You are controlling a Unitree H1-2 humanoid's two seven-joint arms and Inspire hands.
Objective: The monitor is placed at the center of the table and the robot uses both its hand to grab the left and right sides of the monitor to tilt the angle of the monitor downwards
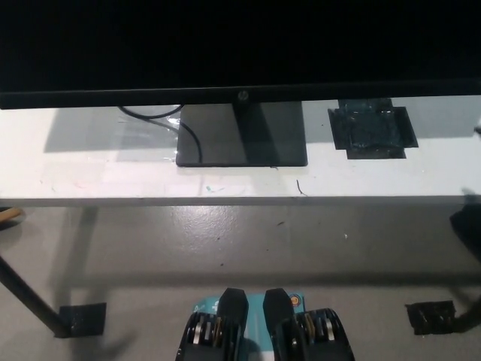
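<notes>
Neither of my hands shows, so I cannot tell their state; the monitor point(240, 49) spans the surface point(75, 177) crosswise ahead, its side edges beyond both borders.

The monitor point(240, 45) fills the top of the frame; its top edge and both side edges are cut off, and the dark screen shows no detail. Its stand point(242, 135) is partly hidden under the lower bezel. A cable point(188, 131) runs out from behind the bezel at upper left, its origin hidden. The table point(113, 180) runs off both sides. At the right edge, mid-height, a small dark shape is too little seen to identify. Neither hand shows in the frame.
</notes>
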